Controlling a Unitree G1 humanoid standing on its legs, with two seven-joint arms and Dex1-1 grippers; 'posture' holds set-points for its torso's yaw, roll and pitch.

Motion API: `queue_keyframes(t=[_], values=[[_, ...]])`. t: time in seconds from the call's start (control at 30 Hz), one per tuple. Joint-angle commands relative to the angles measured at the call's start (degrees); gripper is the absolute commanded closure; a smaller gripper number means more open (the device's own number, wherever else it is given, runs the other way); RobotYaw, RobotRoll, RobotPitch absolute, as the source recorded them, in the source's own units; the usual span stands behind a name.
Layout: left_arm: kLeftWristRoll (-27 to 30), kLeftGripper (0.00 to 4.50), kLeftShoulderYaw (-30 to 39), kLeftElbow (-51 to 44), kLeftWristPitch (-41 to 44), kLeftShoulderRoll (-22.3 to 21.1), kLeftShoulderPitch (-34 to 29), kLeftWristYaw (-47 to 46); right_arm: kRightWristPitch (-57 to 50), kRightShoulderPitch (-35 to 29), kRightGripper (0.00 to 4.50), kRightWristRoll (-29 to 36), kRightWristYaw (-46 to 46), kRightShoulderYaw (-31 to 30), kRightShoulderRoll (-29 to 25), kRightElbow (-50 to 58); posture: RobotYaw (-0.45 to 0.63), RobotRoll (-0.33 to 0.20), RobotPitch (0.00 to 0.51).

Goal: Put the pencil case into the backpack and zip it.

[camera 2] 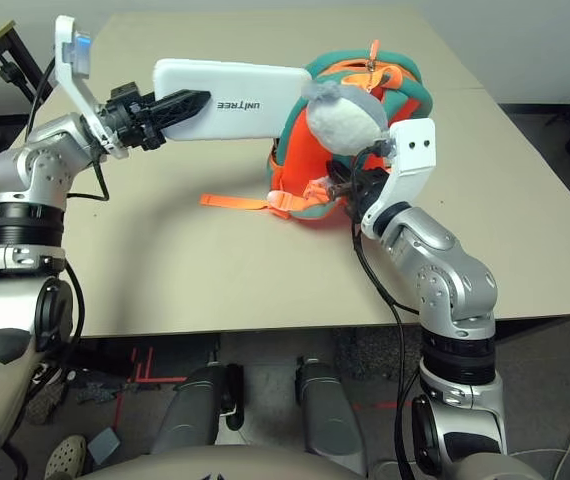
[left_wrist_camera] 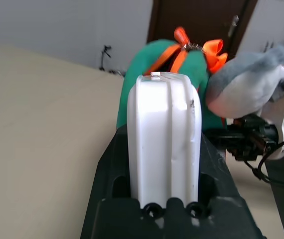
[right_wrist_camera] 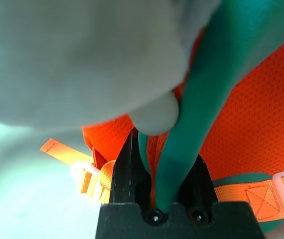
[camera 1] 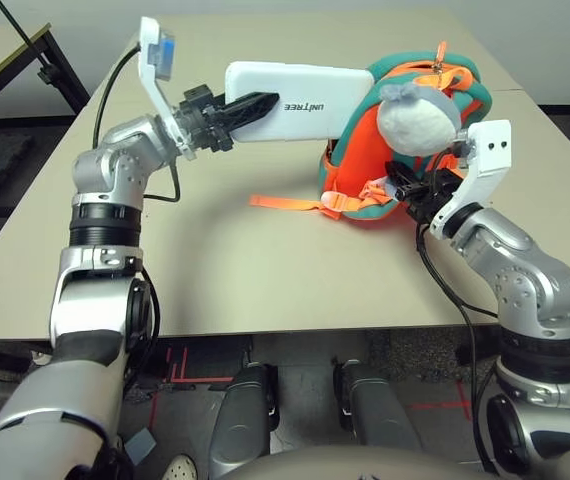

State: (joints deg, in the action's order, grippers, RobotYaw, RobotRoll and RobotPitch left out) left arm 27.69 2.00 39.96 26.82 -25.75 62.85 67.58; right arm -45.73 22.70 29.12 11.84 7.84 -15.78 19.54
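My left gripper [camera 1: 255,105] is shut on one end of the white pencil case [camera 1: 300,102], holding it level in the air. The case's far end reaches the top of the orange and teal backpack [camera 1: 360,165], which stands on the table. In the left wrist view the case [left_wrist_camera: 164,139] sits between my two fingers [left_wrist_camera: 113,174], pointing at the backpack [left_wrist_camera: 157,64]. A grey plush piece [camera 1: 417,118] hangs on the backpack's front. My right gripper [right_wrist_camera: 157,164] is shut on the backpack's teal trim [right_wrist_camera: 192,119], low at its near right side.
An orange strap [camera 1: 285,204] trails from the backpack across the tan table [camera 1: 215,270] toward the left. A second table [camera 1: 5,55] stands at the far left. Cables run along both forearms.
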Motion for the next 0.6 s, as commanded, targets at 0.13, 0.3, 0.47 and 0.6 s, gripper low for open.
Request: queue_keyframes(t=[0.13, 0.3, 0.47, 0.6], values=[[-6.8, 3.24, -3.0, 14.7, -7.2, 4.7, 8.9, 5.0, -0.2, 0.6, 4.29, -0.7, 0.6, -1.6, 0.4, -1.6, -0.17, 0.000, 0.106], [-11.0, 3.24, -3.0, 23.1, -12.4, 8.0, 13.0, 4.6, 0.1, 0.5, 4.29, -1.0, 0.6, -2.1, 0.5, -1.5, -0.18, 0.000, 0.105], [-15.9, 3.24, -3.3, 29.0, -17.9, 12.2, 15.0, -1.4, 0.4, 0.3, 4.29, -1.6, 0.7, -2.5, 1.0, -1.3, -0.19, 0.000, 0.105], [-18.3, 3.24, -2.1, 31.2, -21.8, 14.5, 15.4, -8.9, 0.5, 0.2, 4.29, -2.0, 0.7, -3.0, 1.5, -1.1, -0.19, 0.000, 0.106]])
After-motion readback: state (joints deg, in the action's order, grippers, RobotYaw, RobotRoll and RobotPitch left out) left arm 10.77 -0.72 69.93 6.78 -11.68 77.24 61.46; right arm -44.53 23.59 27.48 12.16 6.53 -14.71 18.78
